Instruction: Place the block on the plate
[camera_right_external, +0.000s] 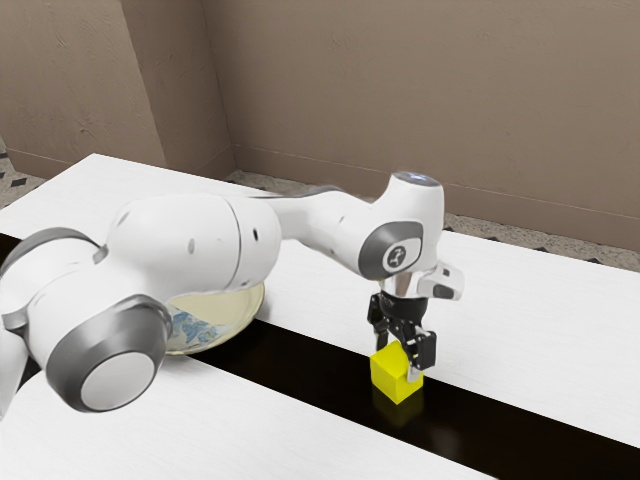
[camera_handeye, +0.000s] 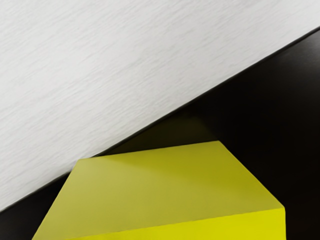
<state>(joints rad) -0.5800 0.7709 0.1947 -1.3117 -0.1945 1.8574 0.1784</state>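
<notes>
Brown walls (camera_right_external: 420, 90) enclose our one white bench (camera_right_external: 530, 300), crossed by one black strip (camera_right_external: 300, 360). We see one plate (camera_right_external: 242, 303), partly hidden by our arm. Our pincer (camera_right_external: 397, 362) grips one yellow block (camera_right_external: 385, 378) over the strip, well apart from the plate.

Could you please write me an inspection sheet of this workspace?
Surface: white table with a glossy black strip.
Job's things: yellow block at the strip, away from the plate; the plate is pale with blue decoration, partly hidden by the arm.
Clutter: nothing seen.
Gripper: claw pointing down at the block; whether it has a grip, I can't tell.
Cables: nothing seen.
Surroundings: plain brown walls; floor with dark diamonds.
</notes>
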